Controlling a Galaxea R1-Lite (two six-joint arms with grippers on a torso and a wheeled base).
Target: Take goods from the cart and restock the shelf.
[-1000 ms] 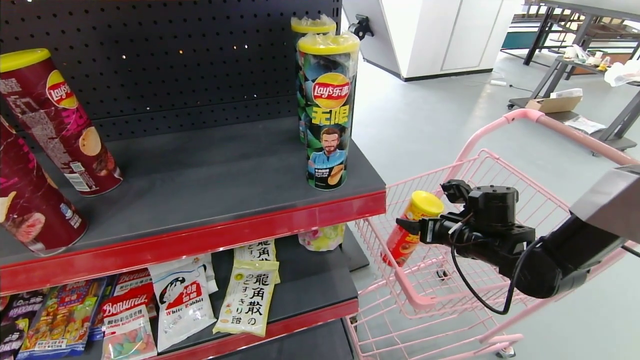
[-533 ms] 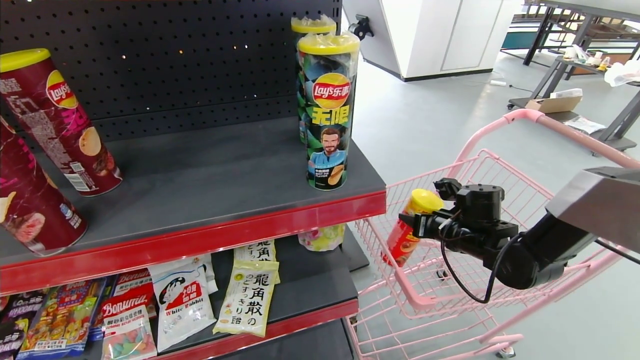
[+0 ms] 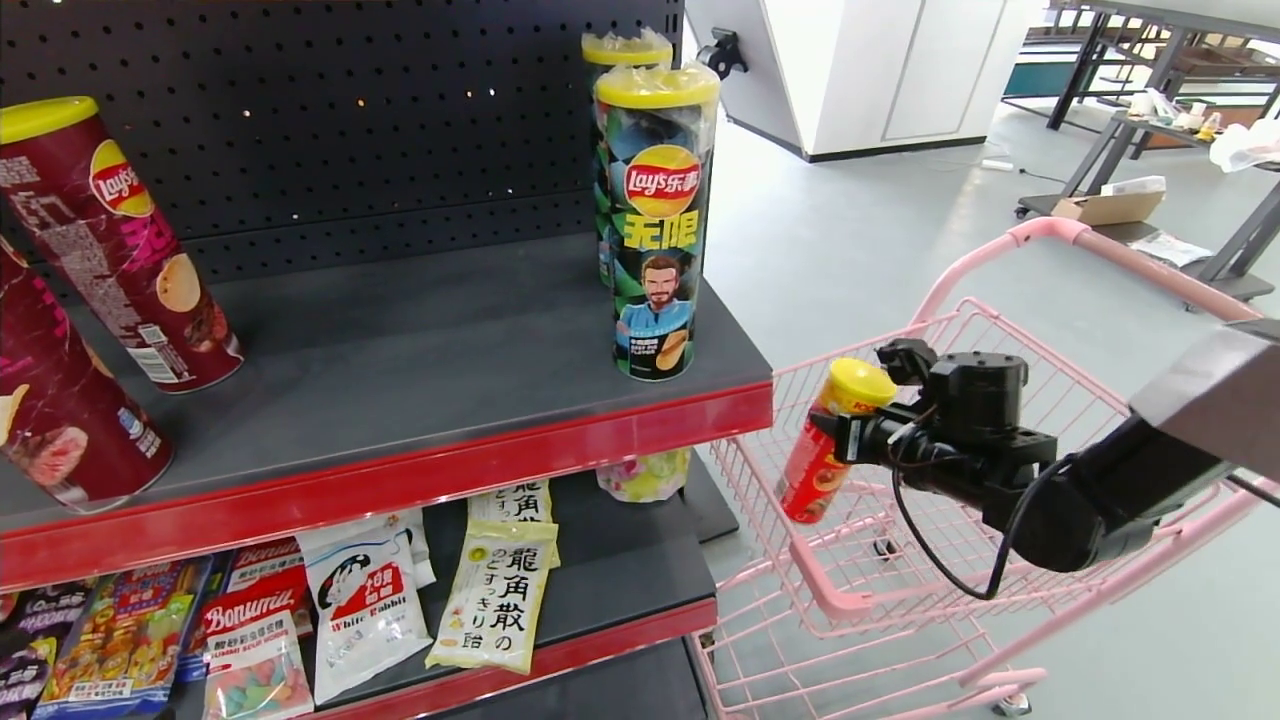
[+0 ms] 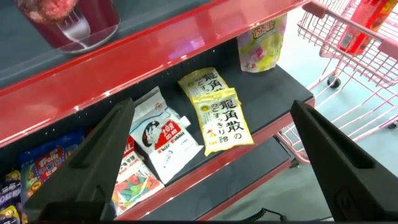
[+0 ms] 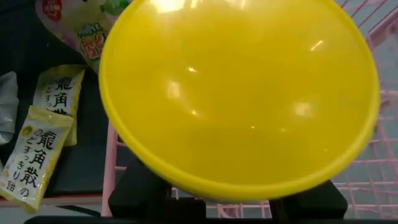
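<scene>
The red chip can [image 3: 812, 480] is clamped in my right hand [image 3: 850, 440], gripped just under its yellow lid [image 3: 858, 385]. It hangs tilted, lid up and towards my wrist, base pointing down into the pink cart [image 3: 1000, 250] at the end nearest the shelf [image 3: 400, 340]. From my right wrist the lid [image 5: 239, 93] sits right against the camera, with my dark fingers [image 5: 140, 186] on either side of the can below it.

On the shelf's right front corner stands a green can [image 3: 655, 220], upright, with a second can [image 3: 620, 50] just behind it. Two dark red cans [image 3: 110, 240] stand at the shelf's left edge.

My left hand [image 4: 211, 107] has its fingers spread wide apart, holding nothing, in front of the lower shelf [image 4: 261, 149], where a yellow bag [image 4: 227, 121] and a white bag [image 4: 158, 140] lie flat.
</scene>
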